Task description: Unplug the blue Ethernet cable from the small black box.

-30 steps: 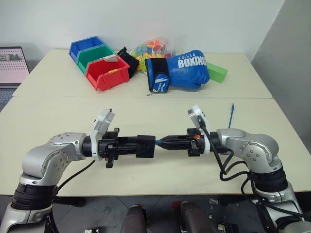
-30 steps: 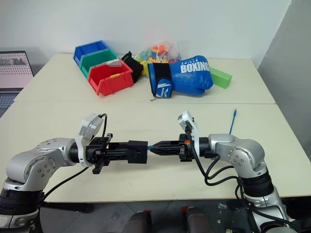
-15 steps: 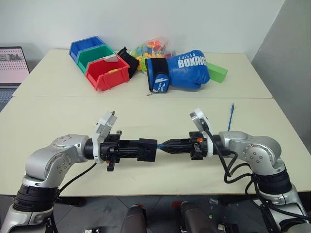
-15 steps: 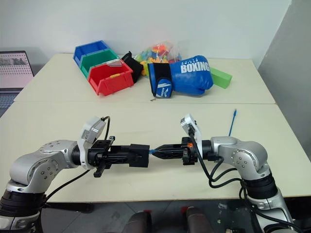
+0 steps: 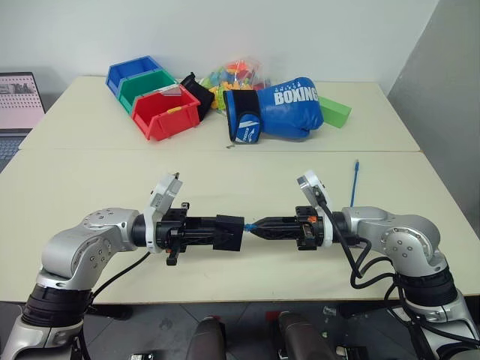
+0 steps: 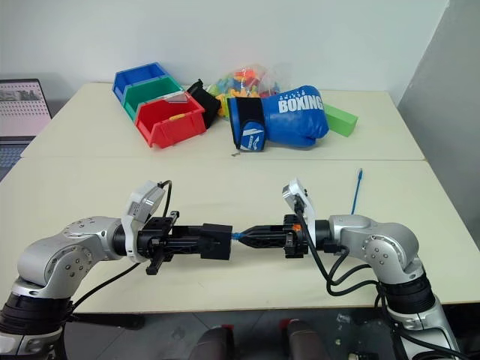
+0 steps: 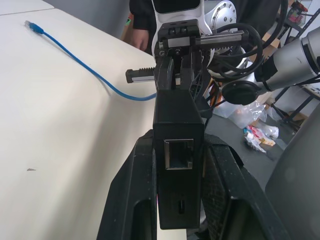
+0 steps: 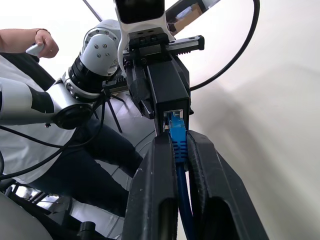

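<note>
Table (image 5: 90, 180): pale top under both arms, with the box and plug held up over its near part; likely kept off the surface so the pull runs straight along the port
Clutter at the far side: boxing glove (image 5: 281, 109) and coloured bins (image 5: 154, 97) lie well apart from the work
Left gripper (image 5: 217, 231): clenched on the small black box (image 5: 227, 231), fingers flat on its two sides, pointing at the other arm; this braces the box against the pull
Right gripper (image 5: 259, 226): pointing back at the box, fingers closed around the plug end of the blue Ethernet cable (image 8: 178, 145); whether the clamp is firm or easing I cannot tell
Cable run: the cord trails across the table top to its free plug (image 7: 31, 24), lying slack
Plug and port: in the right wrist view the plug sits at the mouth of the port, touching it; seated or just freed is hard to make out
Spare port: the left wrist view shows an empty socket (image 7: 178, 153) on the box's near face
Cut off: a person's hand (image 8: 42, 42) at the frame edge
</note>
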{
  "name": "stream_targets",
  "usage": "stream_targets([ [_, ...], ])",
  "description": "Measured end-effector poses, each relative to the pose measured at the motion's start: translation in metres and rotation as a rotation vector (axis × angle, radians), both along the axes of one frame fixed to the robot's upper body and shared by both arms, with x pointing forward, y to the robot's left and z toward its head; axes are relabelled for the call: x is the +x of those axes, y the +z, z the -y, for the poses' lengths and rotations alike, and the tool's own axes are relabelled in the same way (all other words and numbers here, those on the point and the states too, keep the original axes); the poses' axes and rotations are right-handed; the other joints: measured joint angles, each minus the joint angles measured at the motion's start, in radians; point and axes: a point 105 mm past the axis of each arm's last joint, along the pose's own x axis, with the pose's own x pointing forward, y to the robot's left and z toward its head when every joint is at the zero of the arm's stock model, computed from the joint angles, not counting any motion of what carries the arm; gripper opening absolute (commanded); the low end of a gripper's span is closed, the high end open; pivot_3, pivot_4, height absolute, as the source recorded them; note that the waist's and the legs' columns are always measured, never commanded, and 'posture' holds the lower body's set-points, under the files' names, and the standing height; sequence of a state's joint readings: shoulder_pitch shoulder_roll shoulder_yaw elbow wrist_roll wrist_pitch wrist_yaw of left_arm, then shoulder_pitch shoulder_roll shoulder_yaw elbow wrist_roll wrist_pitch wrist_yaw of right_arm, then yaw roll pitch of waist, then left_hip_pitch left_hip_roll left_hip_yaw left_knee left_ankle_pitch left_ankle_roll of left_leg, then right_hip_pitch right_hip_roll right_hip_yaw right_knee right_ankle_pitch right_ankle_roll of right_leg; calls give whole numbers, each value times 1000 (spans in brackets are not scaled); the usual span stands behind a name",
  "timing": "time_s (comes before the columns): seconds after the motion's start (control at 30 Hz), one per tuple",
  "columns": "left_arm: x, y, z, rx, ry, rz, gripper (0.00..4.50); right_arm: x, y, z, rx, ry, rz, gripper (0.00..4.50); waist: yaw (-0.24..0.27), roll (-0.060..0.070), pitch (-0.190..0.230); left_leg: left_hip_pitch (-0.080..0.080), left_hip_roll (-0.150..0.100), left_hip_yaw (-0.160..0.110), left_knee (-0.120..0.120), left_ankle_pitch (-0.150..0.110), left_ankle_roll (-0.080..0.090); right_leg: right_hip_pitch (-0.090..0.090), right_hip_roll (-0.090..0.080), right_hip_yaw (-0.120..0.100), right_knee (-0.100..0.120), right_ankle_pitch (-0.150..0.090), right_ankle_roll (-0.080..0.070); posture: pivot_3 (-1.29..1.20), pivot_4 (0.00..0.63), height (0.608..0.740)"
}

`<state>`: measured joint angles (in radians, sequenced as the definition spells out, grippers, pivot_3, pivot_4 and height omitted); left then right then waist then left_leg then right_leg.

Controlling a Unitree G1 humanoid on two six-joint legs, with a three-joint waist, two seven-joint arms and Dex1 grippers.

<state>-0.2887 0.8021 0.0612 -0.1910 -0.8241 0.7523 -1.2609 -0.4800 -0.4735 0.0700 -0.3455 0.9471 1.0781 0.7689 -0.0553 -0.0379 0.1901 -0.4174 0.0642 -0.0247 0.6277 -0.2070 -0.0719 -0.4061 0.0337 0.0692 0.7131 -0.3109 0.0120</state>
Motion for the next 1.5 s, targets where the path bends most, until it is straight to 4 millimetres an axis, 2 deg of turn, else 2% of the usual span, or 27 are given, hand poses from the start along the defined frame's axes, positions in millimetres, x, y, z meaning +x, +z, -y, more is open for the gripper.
stream_targets([
  [0.07, 2, -1, -5, 10, 29, -2, 784, 6, 6, 6, 18, -45, 16, 1625, 0, 0, 0, 0, 0, 0, 0, 0, 0, 0, 0, 0, 0, 0, 0, 0, 150, 740],
  [0.1, 2, -1, -5, 10, 28, -2, 784, 6, 7, 5, 25, -49, 18, 1744, 0, 0, 0, 0, 0, 0, 0, 0, 0, 0, 0, 0, 0, 0, 0, 0, 150, 740],
  [0.13, 2, -1, -5, 9, 27, -1, 784, 6, 7, 3, 33, -46, 15, 2049, 0, 0, 0, 0, 0, 0, 0, 0, 0, 0, 0, 0, 0, 0, 0, 0, 150, 740],
  [0.17, 2, -1, -5, 9, 27, -1, 784, 5, 7, 2, 34, -45, 13, 2093, 0, 0, 0, 0, 0, 0, 0, 0, 0, 0, 0, 0, 0, 0, 0, 0, 150, 740],
  [0.83, 0, 0, -2, 13, 10, 2, 784, 0, -5, -28, 3, 33, 23, 2093, -1, 0, 0, 0, 0, 0, 0, 0, 0, 0, 0, 0, 0, 0, 0, 0, 150, 740],
  [1.07, -1, 0, -2, 13, 7, 5, 784, 1, -7, -32, -2, 45, 16, 2093, -1, 0, 0, 0, 0, 0, 0, 0, 0, 0, 0, 0, 0, 0, 0, 0, 150, 740],
  [1.5, -1, 0, -2, 13, 8, 2, 784, 3, -10, -28, -17, 52, 6, 2093, -1, 0, 0, 0, 0, 0, 0, 0, 0, 0, 0, 0, -1, 0, 0, 0, 150, 740],
])
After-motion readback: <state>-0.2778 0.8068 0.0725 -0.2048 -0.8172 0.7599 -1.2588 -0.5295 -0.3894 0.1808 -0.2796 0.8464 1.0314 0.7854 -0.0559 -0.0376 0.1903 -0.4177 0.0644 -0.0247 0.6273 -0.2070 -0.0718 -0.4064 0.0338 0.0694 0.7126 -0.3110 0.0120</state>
